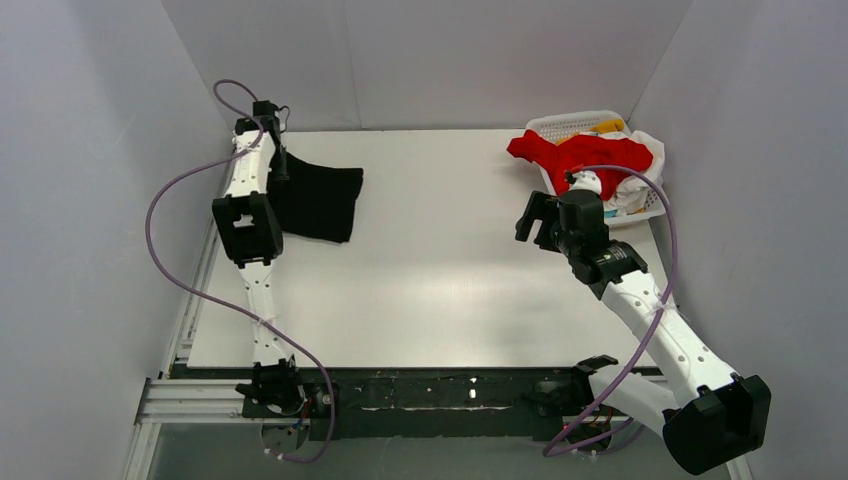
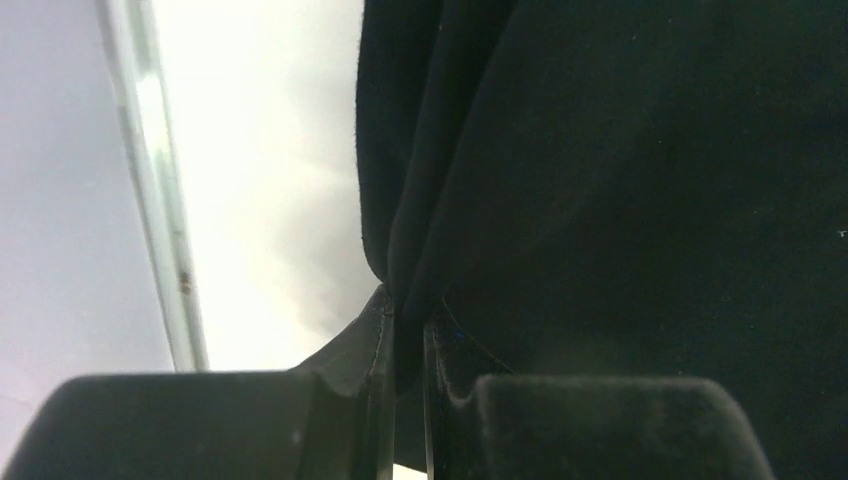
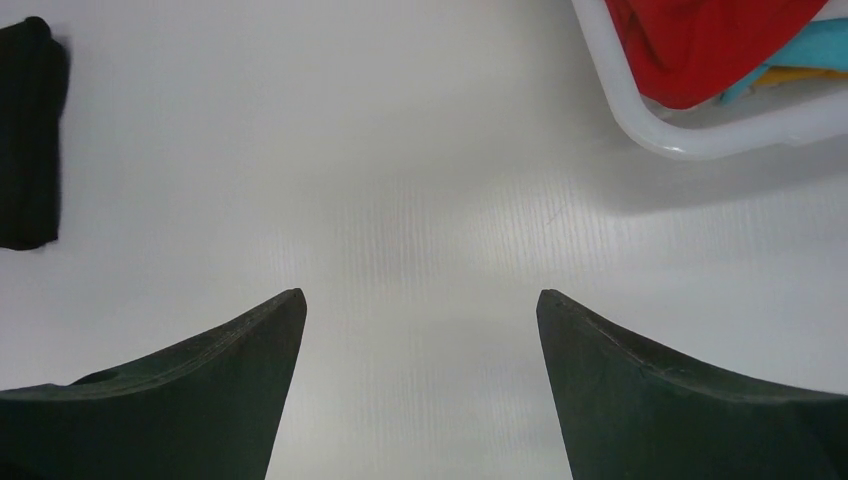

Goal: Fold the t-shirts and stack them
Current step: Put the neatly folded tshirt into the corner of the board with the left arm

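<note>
The left gripper [image 2: 405, 325] is pinching a fold of the black t-shirt [image 1: 322, 200], which is lying folded by the table's [image 1: 440, 270] far left corner. The right gripper [image 3: 420, 305] is hanging wide open and empty beside the basket [image 1: 575, 121] at the far right corner, where the red t-shirt [image 1: 585, 152] is spilling over the rim. Since the pinch is catching only an edge, any pull is likely risking peeling the layers apart or dragging the bundle over the left edge.

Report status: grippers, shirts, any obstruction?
Left gripper shut on black t-shirt, far-left of table. Right gripper open, empty, beside basket. Red t-shirt draped over basket, untouched. Nothing in the way.
</note>
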Controlling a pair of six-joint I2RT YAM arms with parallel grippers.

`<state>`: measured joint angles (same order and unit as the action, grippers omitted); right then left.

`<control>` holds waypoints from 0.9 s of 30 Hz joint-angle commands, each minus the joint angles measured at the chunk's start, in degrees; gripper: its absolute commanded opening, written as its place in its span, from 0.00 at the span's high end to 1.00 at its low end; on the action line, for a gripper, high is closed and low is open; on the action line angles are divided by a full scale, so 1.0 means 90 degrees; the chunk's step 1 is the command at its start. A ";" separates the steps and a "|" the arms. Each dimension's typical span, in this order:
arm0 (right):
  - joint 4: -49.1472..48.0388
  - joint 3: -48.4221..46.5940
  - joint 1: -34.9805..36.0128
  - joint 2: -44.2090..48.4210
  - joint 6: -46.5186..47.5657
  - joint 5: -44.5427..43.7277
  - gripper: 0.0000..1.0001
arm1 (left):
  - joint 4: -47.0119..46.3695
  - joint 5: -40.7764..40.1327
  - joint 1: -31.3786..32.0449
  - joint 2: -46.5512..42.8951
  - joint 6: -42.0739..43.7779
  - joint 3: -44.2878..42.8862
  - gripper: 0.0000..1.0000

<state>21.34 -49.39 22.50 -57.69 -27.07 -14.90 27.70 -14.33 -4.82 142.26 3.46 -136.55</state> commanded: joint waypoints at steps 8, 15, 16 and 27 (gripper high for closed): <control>0.0450 -0.0766 -0.0020 0.0063 -0.0281 -0.0221 0.07 | 0.0062 -0.0591 -0.0870 0.0868 -0.1261 -0.1274 1.00; 0.0501 -0.0960 -0.0020 -0.0147 -0.0414 -0.0036 0.08 | -0.0336 -0.0711 -0.1090 0.1052 -0.1253 -0.1302 1.00; 0.0501 -0.0995 -0.0020 -0.0190 -0.0449 0.0014 0.08 | -0.0348 -0.0746 -0.1103 0.1076 -0.1289 -0.1270 1.00; 0.0535 -0.1185 -0.0022 -0.0625 -0.0558 0.0327 0.08 | -0.0356 -0.0277 -0.1255 0.0855 -0.1506 -0.1327 0.07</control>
<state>26.50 -56.60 22.50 -62.50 -31.40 -12.84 20.91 -17.32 -15.59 151.57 -8.88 -146.34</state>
